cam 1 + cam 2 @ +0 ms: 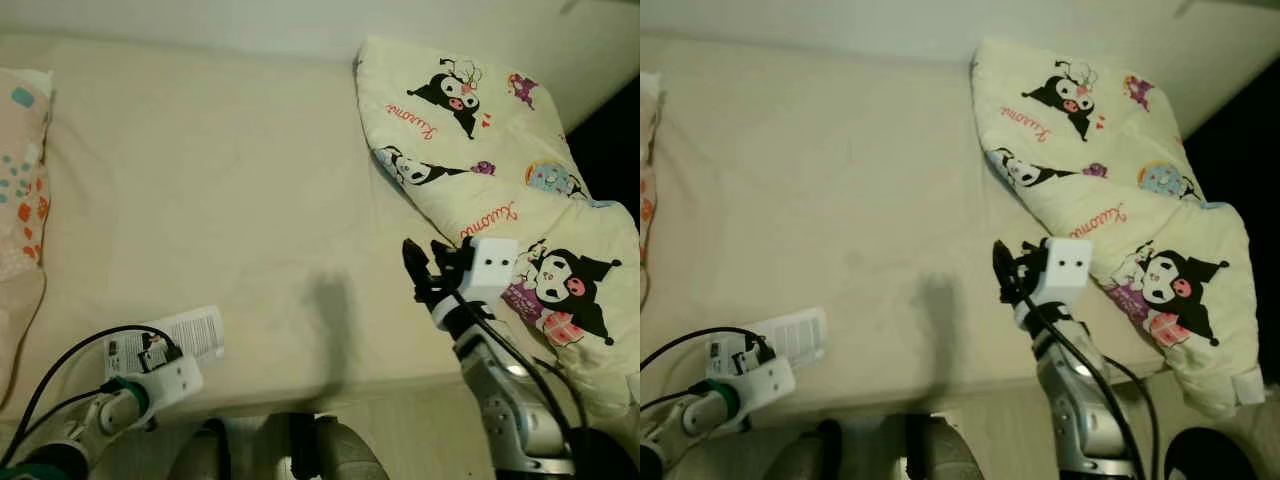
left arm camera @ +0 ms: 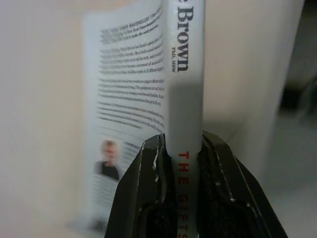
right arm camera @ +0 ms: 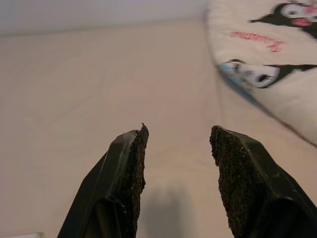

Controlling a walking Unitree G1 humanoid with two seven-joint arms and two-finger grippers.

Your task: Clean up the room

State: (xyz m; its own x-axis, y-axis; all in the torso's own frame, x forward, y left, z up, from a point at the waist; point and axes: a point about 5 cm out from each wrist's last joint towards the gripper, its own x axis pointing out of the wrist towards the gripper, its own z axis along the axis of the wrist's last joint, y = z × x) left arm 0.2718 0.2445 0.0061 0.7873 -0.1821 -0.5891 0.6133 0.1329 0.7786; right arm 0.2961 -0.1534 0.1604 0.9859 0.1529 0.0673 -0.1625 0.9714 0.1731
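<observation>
A white paperback book [image 1: 190, 332] lies at the near edge of the bed, its back cover with a barcode facing up. My left gripper [image 2: 182, 142] is shut on the book's spine [image 2: 185, 74], low at the front left. My right gripper [image 3: 178, 141] hovers open above the cream bed sheet [image 1: 230, 170], nothing between its fingers. It stands just left of a cream quilt [image 1: 470, 140] printed with black cartoon characters, which is bunched along the bed's right side.
A pink patterned pillow [image 1: 20, 170] lies at the bed's left edge. The bed's near edge [image 1: 330, 390] runs across the bottom, with my own body below it. A dark gap [image 1: 610, 140] lies beyond the quilt at the right.
</observation>
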